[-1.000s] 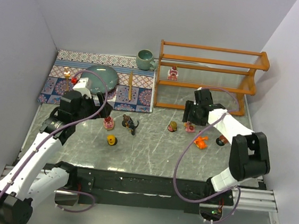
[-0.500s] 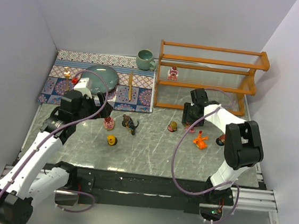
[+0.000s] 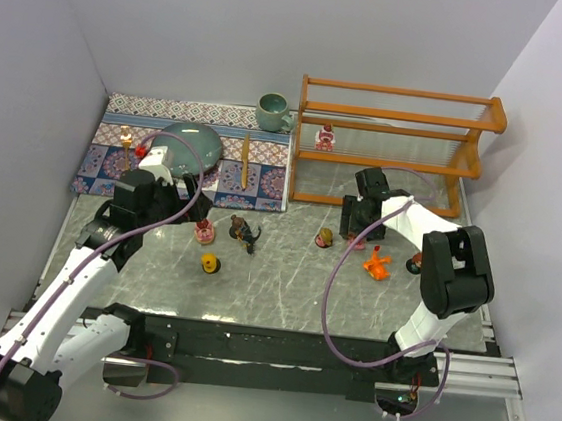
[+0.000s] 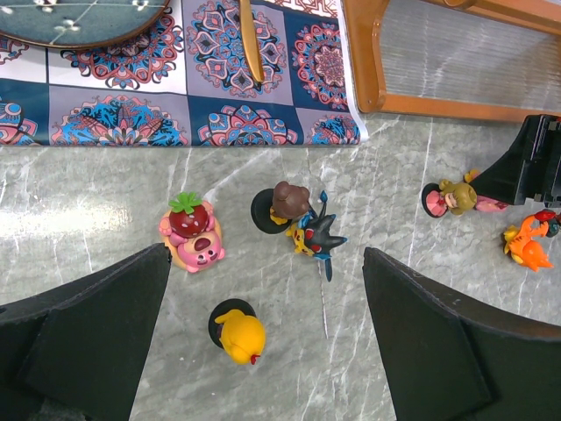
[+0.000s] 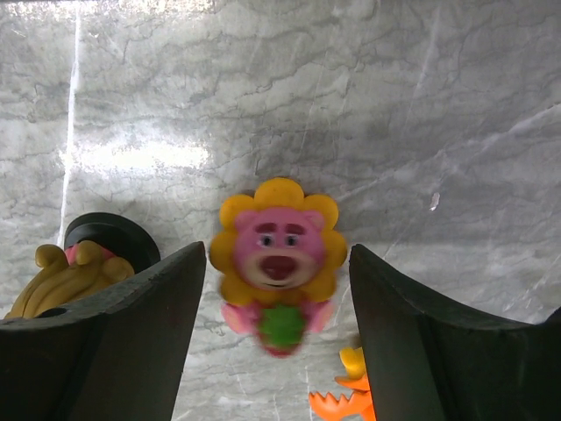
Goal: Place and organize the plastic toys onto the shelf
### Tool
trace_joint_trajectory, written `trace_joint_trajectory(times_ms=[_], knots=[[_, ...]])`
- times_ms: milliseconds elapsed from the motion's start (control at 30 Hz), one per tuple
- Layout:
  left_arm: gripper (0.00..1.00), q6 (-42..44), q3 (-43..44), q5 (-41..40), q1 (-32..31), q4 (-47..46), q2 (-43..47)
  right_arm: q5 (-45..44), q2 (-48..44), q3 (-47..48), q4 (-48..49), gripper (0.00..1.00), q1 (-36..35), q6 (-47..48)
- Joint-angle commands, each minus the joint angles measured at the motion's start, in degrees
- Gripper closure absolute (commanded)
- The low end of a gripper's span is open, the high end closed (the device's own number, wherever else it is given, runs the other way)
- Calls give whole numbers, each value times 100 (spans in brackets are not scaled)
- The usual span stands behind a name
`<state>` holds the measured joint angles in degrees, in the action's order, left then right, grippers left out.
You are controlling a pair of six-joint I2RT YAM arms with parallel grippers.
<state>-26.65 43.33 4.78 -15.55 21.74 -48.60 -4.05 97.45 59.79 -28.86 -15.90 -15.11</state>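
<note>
The orange-brown shelf [image 3: 398,147] stands at the back right with one pink toy [image 3: 324,138] on its middle tier. My right gripper [image 3: 357,235] is open, its jaws on either side of a pink bear with yellow petals [image 5: 279,263], with gaps on both sides. An olive figure on a dark base [image 5: 79,272] and an orange creature [image 5: 346,399] lie close by. My left gripper [image 4: 267,254] is open and empty above a strawberry bear [image 4: 191,237], a brown-headed figure [image 4: 282,204], a dark spiky creature [image 4: 320,237] and a yellow figure [image 4: 238,331].
A patterned mat [image 3: 263,194] at the back left holds a teal plate [image 3: 189,144] and slim wooden utensils [image 3: 245,159]. A teal mug [image 3: 271,111] stands beside the shelf. Another toy on a dark base [image 3: 415,266] lies right of the orange creature. Grey walls close three sides.
My right gripper has moved down over the petal bear. The left arm and the toys have not moved.
</note>
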Motion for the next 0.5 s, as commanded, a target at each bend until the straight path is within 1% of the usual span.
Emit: trace_joint_trajectory(times_ms=[0, 267, 467], knots=[[3, 11, 9, 85, 26, -143, -27, -113, 11, 42, 3, 24, -27, 0], [3, 11, 0, 67, 26, -135, -44, 89, 143, 121, 30, 25, -1, -27], [3, 11, 9, 76, 26, -126, -62, 177, 275, 138, 21, 31, -1, 8]])
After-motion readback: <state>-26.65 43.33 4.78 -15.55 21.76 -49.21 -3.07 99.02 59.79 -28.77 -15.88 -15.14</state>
